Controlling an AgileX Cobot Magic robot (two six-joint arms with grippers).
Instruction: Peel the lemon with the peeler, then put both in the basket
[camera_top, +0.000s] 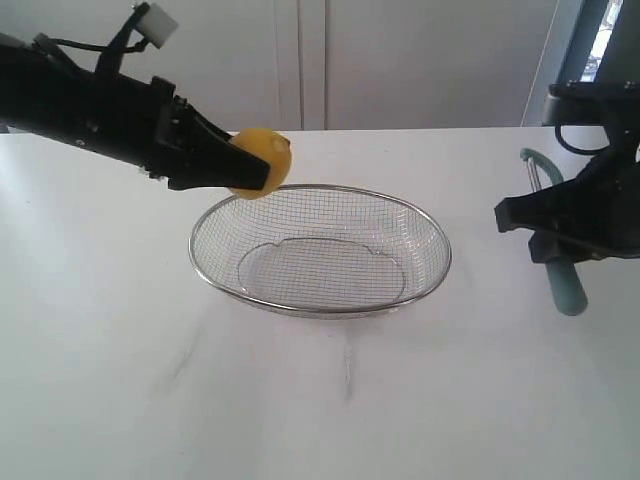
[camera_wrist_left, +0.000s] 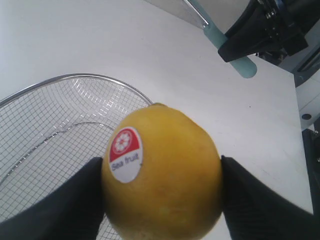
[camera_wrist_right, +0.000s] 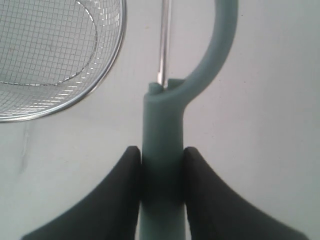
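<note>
left gripper (camera_top: 250, 166): clamped across the belly of the lemon (camera_wrist_left: 162, 175), jaws fairly wide, fruit up in the air
lemon spot: roughly 10 o'clock off the basket (camera_top: 320, 311), right over its rim
right gripper (camera_wrist_right: 161, 175): pinched on the peeler (camera_wrist_right: 162, 115) handle, out at 3 o'clock, well clear of the basket
feel: lemon's firm but round and waxy, so I reckon it slips unless I squeeze it at its widest. Peeler's light and stiff, so hold mid-handle, away from the blade
</note>
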